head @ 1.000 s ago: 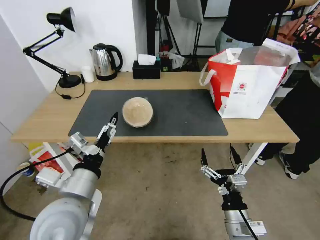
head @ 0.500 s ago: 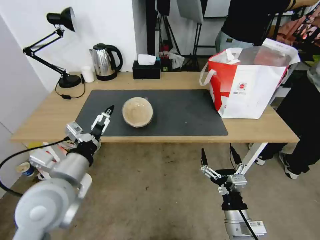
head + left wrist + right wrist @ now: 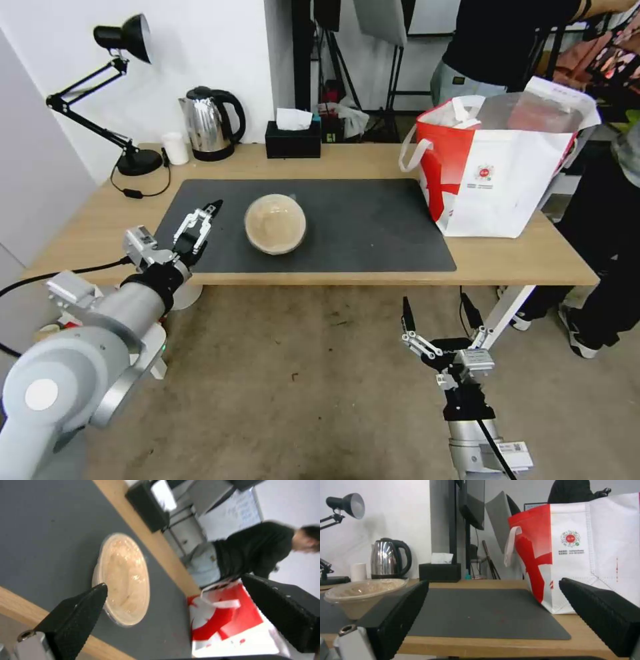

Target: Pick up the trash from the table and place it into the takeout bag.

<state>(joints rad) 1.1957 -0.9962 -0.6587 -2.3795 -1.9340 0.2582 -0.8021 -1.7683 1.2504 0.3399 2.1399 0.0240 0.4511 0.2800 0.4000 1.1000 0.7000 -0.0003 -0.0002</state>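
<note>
Left gripper (image 3: 198,220) has shifted over the last second from the front edge of the table (image 3: 93,233), just beside the bowl's near-left side, outward to the robot's left and slightly farther back, and it now hovers above the left part of the dark mat (image 3: 373,227), with the arm swung wider to the left. Its fingers are spread apart with nothing between them, as the left wrist view confirms: both black pads (image 3: 78,615) stand wide of each other. This change is judged to be a repositioning for a side approach to the bowl rather than a retreat, since the open jaws point toward it. Only one piece of trash is seen on the table, the round tan-filled clear-domed bowl (image 3: 275,224); it rests upright on the mat near its middle, to the right of the left gripper and apart from it, not touched. In the left wrist view the bowl (image 3: 124,580) lies ahead of the gripper, nearer one pad than the other. Takeout bag (image 3: 497,177) stands upright at the right end of the table, mouth open, well apart from the bowl. Right gripper (image 3: 437,320) is parked in front of the table's front edge, fingers spread, holding nothing.
</note>
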